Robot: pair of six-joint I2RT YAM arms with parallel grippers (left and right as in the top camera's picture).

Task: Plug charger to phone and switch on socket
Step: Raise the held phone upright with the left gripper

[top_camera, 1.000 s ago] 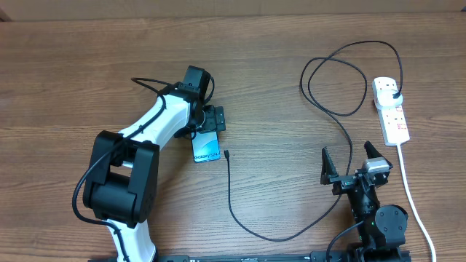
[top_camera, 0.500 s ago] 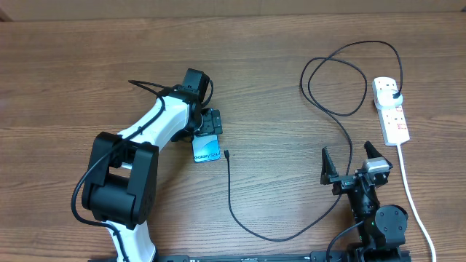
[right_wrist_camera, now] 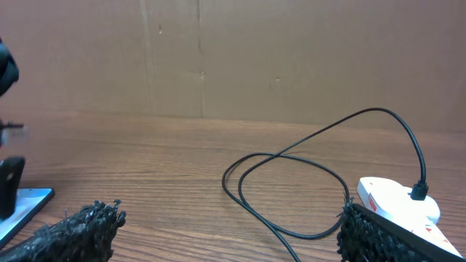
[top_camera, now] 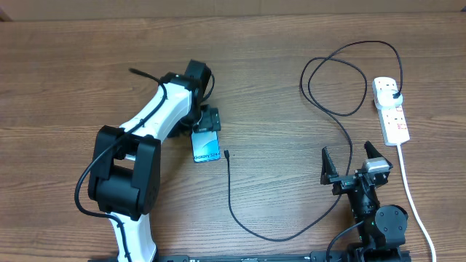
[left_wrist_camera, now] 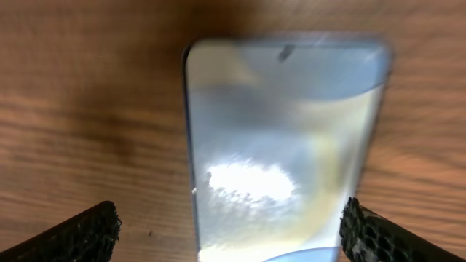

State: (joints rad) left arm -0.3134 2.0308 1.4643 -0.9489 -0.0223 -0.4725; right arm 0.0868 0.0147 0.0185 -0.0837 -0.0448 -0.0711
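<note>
Our left gripper point(top_camera: 207, 125) hangs wide open over the phone point(top_camera: 207, 148), fingers either side of it. We see the charger point(top_camera: 230, 196) tip just right of the phone, with the socket point(top_camera: 390, 109) and our open right gripper point(top_camera: 351, 164) well to its right.

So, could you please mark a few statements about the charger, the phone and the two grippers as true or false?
1. The charger has its plug in the socket. True.
2. The connector tip is in the phone. False: it lies on the table beside the phone, apart from it.
3. The right gripper is shut on the charger. False: it is open and grips nothing.
4. The left gripper is open over the phone. True.
</note>
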